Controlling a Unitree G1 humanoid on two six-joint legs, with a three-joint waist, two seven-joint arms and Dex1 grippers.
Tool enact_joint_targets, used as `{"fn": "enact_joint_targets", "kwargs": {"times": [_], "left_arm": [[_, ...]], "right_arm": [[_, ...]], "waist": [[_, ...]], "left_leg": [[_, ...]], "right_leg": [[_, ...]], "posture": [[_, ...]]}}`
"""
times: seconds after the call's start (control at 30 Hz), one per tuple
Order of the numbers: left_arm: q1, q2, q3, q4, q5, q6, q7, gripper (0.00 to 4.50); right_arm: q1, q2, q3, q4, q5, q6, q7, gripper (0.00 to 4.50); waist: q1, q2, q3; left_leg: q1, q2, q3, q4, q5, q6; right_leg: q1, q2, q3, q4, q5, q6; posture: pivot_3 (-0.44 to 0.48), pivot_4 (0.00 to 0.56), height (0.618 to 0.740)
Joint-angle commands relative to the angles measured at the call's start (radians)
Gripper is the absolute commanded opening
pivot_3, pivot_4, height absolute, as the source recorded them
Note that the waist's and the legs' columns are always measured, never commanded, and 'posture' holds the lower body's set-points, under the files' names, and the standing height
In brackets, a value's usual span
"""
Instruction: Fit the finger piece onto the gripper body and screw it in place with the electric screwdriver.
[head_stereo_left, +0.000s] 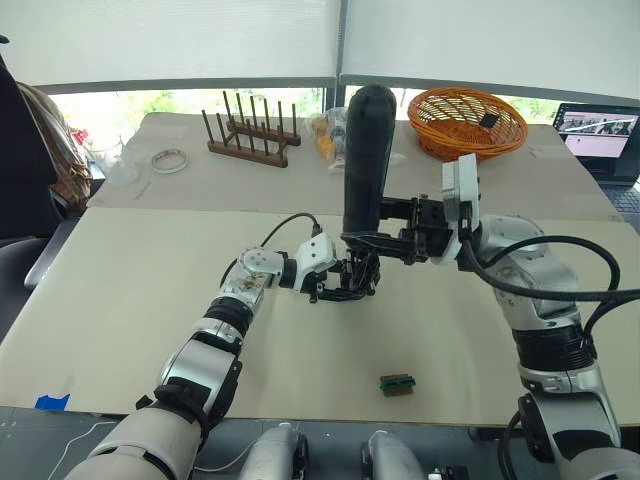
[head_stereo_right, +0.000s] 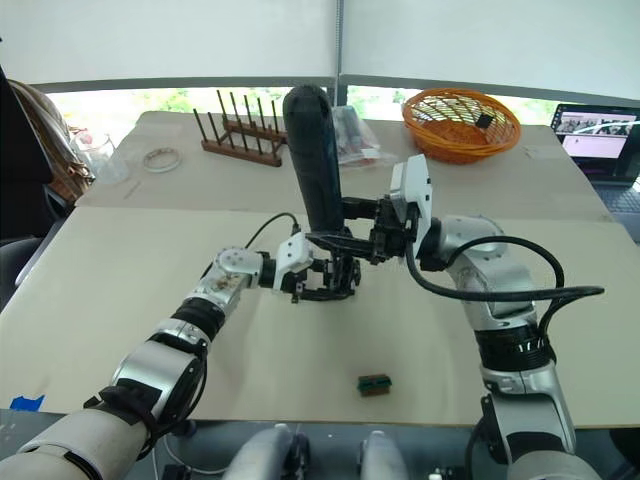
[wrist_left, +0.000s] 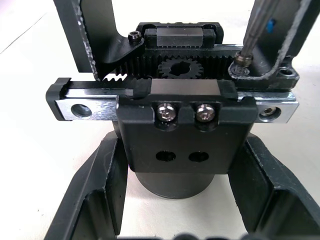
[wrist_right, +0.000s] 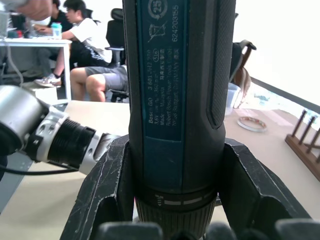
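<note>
Matte black electric screwdriver (head_stereo_left: 367, 160), black gripper body (head_stereo_left: 347, 283) with silver rails, orange basket (head_stereo_left: 467, 122), green-and-black block (head_stereo_left: 397, 384).

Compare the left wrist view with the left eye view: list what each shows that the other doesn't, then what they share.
Left wrist view alone: the bit tip seated on a screw, the rack teeth and gear.

Left eye view alone: the orange basket, wooden rack, small green-and-black block, the right claw clamping the electric screwdriver.

Both: the gripper body, held in the left claw.
</note>
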Motion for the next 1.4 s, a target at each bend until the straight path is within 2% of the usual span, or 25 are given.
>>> {"fn": "enact_joint_targets", "kwargs": {"times": [0.03, 0.27, 0.77, 1.0, 1.2, 1.4], "left_arm": [[-0.03, 0.014, 0.014, 0.003, 0.006, 0.005, 0.013, 2.31], [-0.038, 0.019, 0.016, 0.008, 0.008, 0.004, 0.013, 2.31], [-0.033, 0.032, 0.024, -0.001, 0.008, 0.008, 0.011, 2.31], [-0.015, 0.036, 0.015, -0.008, 0.013, 0.006, 0.004, 2.31], [0.009, 0.038, 0.0, -0.014, 0.024, 0.003, -0.001, 2.3], [0.013, 0.036, -0.002, -0.011, 0.031, 0.007, 0.006, 2.31]], "right_arm": [[0.003, 0.0, 0.023, 0.075, -0.026, 0.096, -0.04, 1.93], [-0.035, -0.003, 0.029, 0.152, -0.028, 0.19, -0.07, 1.93], [0.012, -0.009, 0.03, 0.141, -0.077, 0.059, -0.074, 1.93], [-0.07, -0.004, -0.042, 0.058, -0.017, 0.058, -0.123, 1.93], [-0.16, 0.017, -0.124, -0.068, 0.141, 0.132, -0.149, 1.93], [-0.125, 0.022, -0.134, -0.132, 0.192, 0.178, -0.15, 1.93]], "waist": [[-0.001, -0.001, -0.001], [-0.001, -0.007, -0.004], [-0.002, -0.008, -0.005], [-0.004, -0.008, -0.005], [-0.003, -0.008, -0.003], [-0.004, -0.008, -0.003]], "left_leg": [[0.0, 0.0, 0.0, 0.0, 0.0, 0.0], [0.002, 0.001, 0.0, 0.0, 0.0, 0.0], [0.003, 0.001, 0.0, -0.001, 0.0, 0.0], [0.003, 0.001, 0.0, -0.001, -0.001, 0.001], [-0.001, 0.0, 0.0, -0.004, 0.001, -0.001], [-0.001, 0.0, 0.0, -0.004, 0.0, -0.001]], "right_leg": [[0.0, 0.0, 0.0, 0.0, 0.0, 0.0], [0.0, -0.001, 0.0, 0.0, 0.0, 0.0], [0.001, -0.001, 0.001, 0.0, 0.0, 0.0], [0.0, -0.003, 0.001, 0.0, 0.0, 0.0], [-0.005, -0.004, 0.001, 0.001, 0.0, 0.0], [-0.004, -0.004, -0.001, 0.0, 0.0, 0.0]], "posture": [[0.0, 0.15, 0.74], [0.0, 0.15, 0.74], [0.0, 0.15, 0.74], [0.0, 0.15, 0.74], [0.0, 0.15, 0.74], [0.0, 0.15, 0.74]]}}
